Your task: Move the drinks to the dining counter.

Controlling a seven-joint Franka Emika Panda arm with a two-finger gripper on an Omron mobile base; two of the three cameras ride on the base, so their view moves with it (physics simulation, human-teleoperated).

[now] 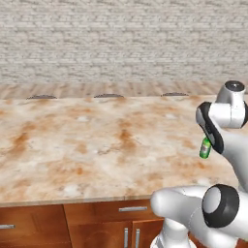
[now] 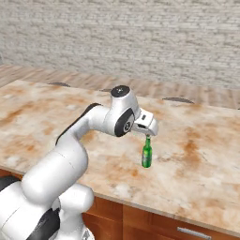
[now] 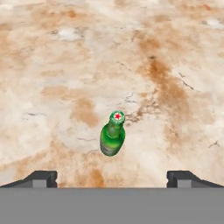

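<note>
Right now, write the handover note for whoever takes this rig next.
Hand: open, empty, above the green bottle.
Green bottle: upright on the dining counter, free of the fingers.
Done: green bottle delivered.
Left: no other drinks are on this counter yet; fetch and bring any that remain. Lift the hand straight up first so it doesn't tip the bottle.

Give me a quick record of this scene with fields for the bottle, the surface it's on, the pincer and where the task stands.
bottle: slim green bottle, upright, capped, free of any grip
surface: dining counter, beige with rust-orange marbling, wood cabinets below
pincer: pincer open, directly above the bottle, fingertips wide apart
task status: this one drink stands on the dining counter
</note>
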